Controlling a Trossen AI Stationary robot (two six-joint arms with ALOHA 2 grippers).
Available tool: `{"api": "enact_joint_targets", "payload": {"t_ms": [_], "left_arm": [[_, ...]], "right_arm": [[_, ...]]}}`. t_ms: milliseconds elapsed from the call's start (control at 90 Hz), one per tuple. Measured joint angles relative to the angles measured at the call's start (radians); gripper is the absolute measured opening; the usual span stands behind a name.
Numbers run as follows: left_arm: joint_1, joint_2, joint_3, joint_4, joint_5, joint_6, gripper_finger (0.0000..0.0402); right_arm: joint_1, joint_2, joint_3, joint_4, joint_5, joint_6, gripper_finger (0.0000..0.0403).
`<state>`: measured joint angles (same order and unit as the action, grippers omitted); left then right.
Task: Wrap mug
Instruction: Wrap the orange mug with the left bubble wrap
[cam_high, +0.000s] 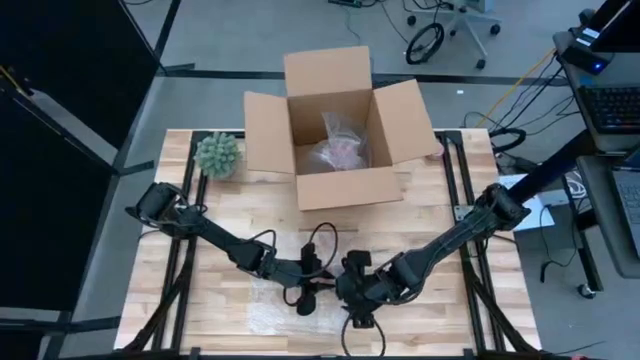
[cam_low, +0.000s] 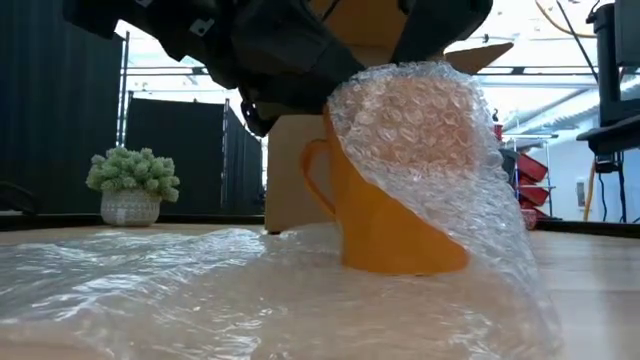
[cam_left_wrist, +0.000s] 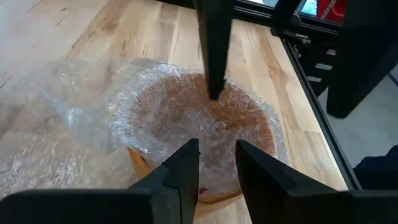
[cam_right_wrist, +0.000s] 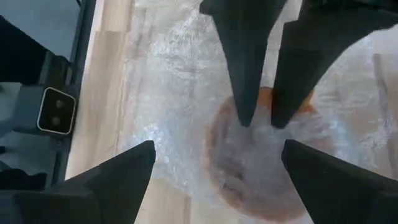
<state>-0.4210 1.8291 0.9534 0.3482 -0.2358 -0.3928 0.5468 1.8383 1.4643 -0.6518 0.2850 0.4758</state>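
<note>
An orange mug (cam_low: 390, 220) stands upright on a sheet of bubble wrap (cam_low: 200, 290) near the table's front middle, its handle (cam_low: 312, 180) bare. Part of the sheet is drawn up over the mug's mouth and down one side (cam_low: 470, 190). My left gripper (cam_left_wrist: 217, 171) is above the mug's rim, its fingers close together on the wrap. My right gripper (cam_right_wrist: 217, 152) hangs open over the mug, one finger (cam_left_wrist: 214, 62) pointing down at the wrap across the mouth. In the high view both grippers (cam_high: 312, 288) (cam_high: 352, 298) cover the mug. My left gripper comes from above, pointing down, and has its two fingers slightly apart over the bubble wrap at the mug's rim (cam_right_wrist: 267, 102), with nothing pinched between them. The wrap stands a little higher than the rim and drapes slack over the mouth. The mug stays on the sheet. My right gripper has one fingertip (cam_left_wrist: 214, 93) at the wrap over the mouth; whether it touches, I cannot tell.
An open cardboard box (cam_high: 340, 140) with a clear bag inside stands at the far middle. A small potted plant (cam_high: 218, 155) sits left of it. Bare wood lies to the right of the mug (cam_high: 450, 300).
</note>
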Motion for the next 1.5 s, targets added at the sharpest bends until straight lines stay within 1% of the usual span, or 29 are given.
{"api": "enact_joint_targets", "payload": {"t_ms": [133,278,644,767,867,978,1056,1189,1244,1300,1356,1411,1500], "left_arm": [[0.0,-0.025,-0.002,-0.019,0.001,0.006,0.0095],[0.0,-0.034,-0.002,-0.015,0.001,0.004,0.0095],[0.0,-0.048,-0.001,0.016,0.001,0.006,0.0095],[0.003,-0.085,0.0,0.023,-0.001,0.018,0.0095],[0.003,-0.147,0.001,-0.021,-0.004,0.039,0.0095],[0.001,-0.254,0.002,-0.186,-0.02,0.007,0.0095],[-0.014,-0.333,0.004,-0.386,-0.038,-0.068,0.0095],[-0.057,-0.414,0.003,-0.738,-0.057,-0.268,0.0095],[-0.083,-0.424,0.003,-0.855,-0.056,-0.366,0.0095],[-0.115,-0.423,0.002,-0.966,-0.038,-0.442,0.0095],[-0.152,-0.409,-0.014,-1.021,-0.002,-0.503,0.0095],[-0.184,-0.388,-0.035,-1.039,0.046,-0.548,0.0095],[-0.224,-0.366,-0.072,-1.034,0.107,-0.612,0.0097]], "right_arm": [[-0.003,0.007,0.0,0.0,0.028,0.01,0.0341],[0.0,0.007,0.0,0.025,0.026,0.011,0.0341],[0.005,0.087,0.0,0.051,0.033,0.028,0.0341],[0.005,0.088,0.0,0.05,0.036,0.015,0.0341],[0.005,0.081,0.0,0.039,0.033,0.012,0.0341],[0.005,0.034,0.0,0.003,0.026,0.015,0.0341],[0.013,-0.025,0.0,-0.057,0.019,0.036,0.0341],[0.04,-0.145,0.0,-0.172,0.003,0.109,0.0341],[0.055,-0.178,0.0,-0.219,0.007,0.142,0.0341],[0.074,-0.194,0.0,-0.269,0.034,0.171,0.0341],[0.092,-0.195,0.0,-0.314,0.074,0.196,0.0341],[0.113,-0.19,-0.004,-0.343,0.105,0.226,0.0341],[0.14,-0.185,-0.045,-0.317,0.131,0.268,0.0341]]}}
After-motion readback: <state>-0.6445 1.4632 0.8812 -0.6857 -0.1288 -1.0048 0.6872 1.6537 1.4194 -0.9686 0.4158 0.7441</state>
